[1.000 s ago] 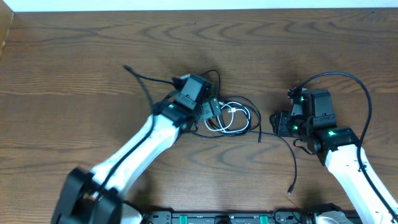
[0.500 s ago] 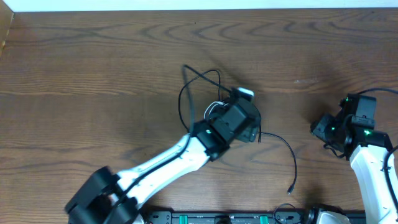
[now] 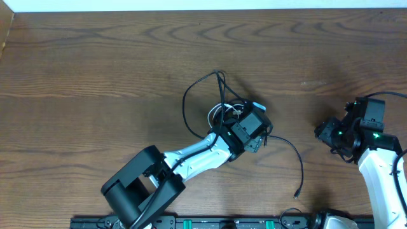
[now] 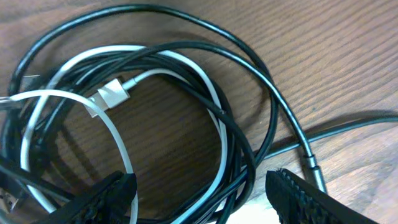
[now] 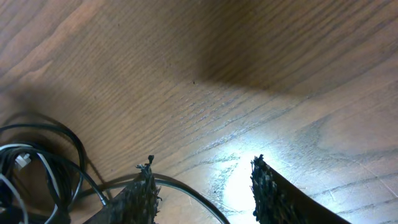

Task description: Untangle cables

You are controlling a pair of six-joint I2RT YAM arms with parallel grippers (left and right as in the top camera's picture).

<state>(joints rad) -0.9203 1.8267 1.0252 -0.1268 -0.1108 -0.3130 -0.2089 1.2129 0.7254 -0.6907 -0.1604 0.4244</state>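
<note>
The cables [image 3: 219,108] lie coiled at the table's middle: several black cords and one white cord [image 4: 118,93] with a white plug. One black loop reaches up-left [image 3: 191,95]. A loose black cord [image 3: 296,159] trails right and down to a plug end. My left gripper [image 4: 199,193] is open, jaws wide apart, straddling the lower part of the coil. My right gripper [image 5: 202,186] is open and empty above bare wood at the right; a black cord [image 5: 186,186] passes below it.
The left arm [image 3: 191,156] stretches from the front edge to the coil. The right arm [image 3: 375,152] stands at the right edge. A rail [image 3: 222,222] runs along the front edge. Bare wood [image 3: 95,63] lies left and behind.
My left gripper has moved right and toward the front and the white cord shows again. The black loop has kept its shape. The right arm has moved further right.
</note>
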